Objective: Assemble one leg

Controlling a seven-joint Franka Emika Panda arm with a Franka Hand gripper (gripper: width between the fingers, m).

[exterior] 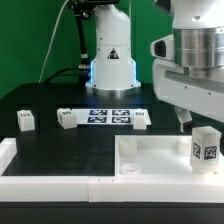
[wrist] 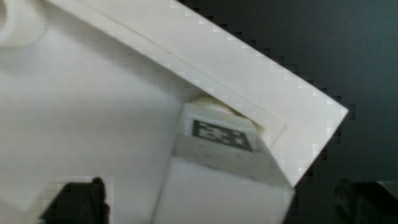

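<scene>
Desk (exterior: 60, 150): black surface, carrying all parts; white rail running along its near edge.

Tray-like white piece (exterior: 150, 158): lying flat at approx. 5 o'clock of the exterior view, raised rim, three round corner holes showing, two of them at its 9 o'clock end. Wrist view is filling up w/ its rim and inner face.

Arm: wrist body hanging over the tray's 3 o'clock end. The gripper (wrist: 222, 200) is sitting above the tray corner; its fingers (wrist: 75, 200) are showing as two dark tips well apart, the leg between them but not gripped, so reading as released, not grasping.

Marker board (exterior: 110, 116): lying flat at 12 o'clock of desk centre, tags up.

The leg (exterior: 205, 146): standing upright at the tray's 3 o'clock end, tag facing the camera; in the wrist view the leg (wrist: 224, 128) is sitting tucked right against the rim at the corner. Cannot tell whether it is seated in a corner hole or only resting there.

Spare legs: three more small tagged blocks standing loose on the desk, one at 9 o'clock (exterior: 25, 120), one just beside the board (exterior: 66, 118), one at the board's 3 o'clock end (exterior: 140, 120).

Assessment: leg appears placed at its corner; fastening/seating unconfirmed. Judged late-stage; remaining work is prob. tightening or checking the fit.
</scene>
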